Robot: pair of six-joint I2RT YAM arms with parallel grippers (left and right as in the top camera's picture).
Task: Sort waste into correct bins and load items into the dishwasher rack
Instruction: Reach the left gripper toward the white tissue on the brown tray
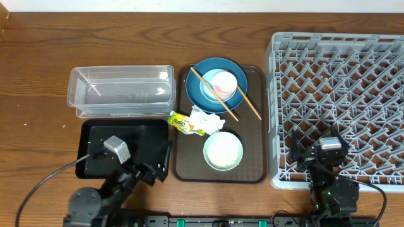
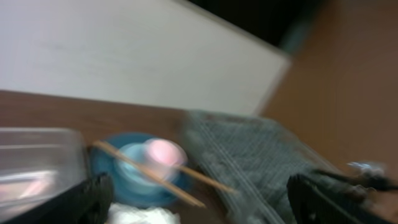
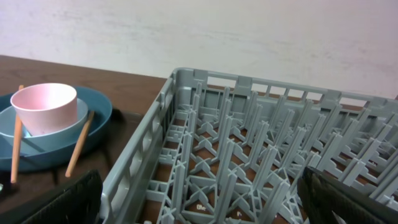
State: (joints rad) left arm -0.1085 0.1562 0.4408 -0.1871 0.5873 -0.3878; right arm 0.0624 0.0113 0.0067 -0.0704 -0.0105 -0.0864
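Observation:
On the brown serving tray (image 1: 252,135) a blue plate (image 1: 201,88) holds a light-blue bowl (image 1: 209,90) with a pink-white cup (image 1: 225,81) in it. Two wooden chopsticks (image 1: 247,103) lie across them. A yellow-green wrapper (image 1: 179,122) and a white tissue (image 1: 206,119) lie beside a pale mint bowl (image 1: 223,151). Loose rice grains do not show. My left gripper (image 1: 163,159) is open and empty over the black tray (image 1: 104,135); its blurred wrist view shows the gripper (image 2: 199,208), the tissue (image 2: 140,214) and the cup (image 2: 165,152). My right gripper (image 1: 319,154) (image 3: 205,208) is open over the front left of the grey rack (image 1: 341,82) (image 3: 249,143).
A clear plastic tub (image 1: 120,91) stands behind the black tray on the wooden table. The rack's pegs stand upright right below my right gripper. The right wrist view shows the cup (image 3: 45,106) and plate (image 3: 99,118) to the left of the rack wall.

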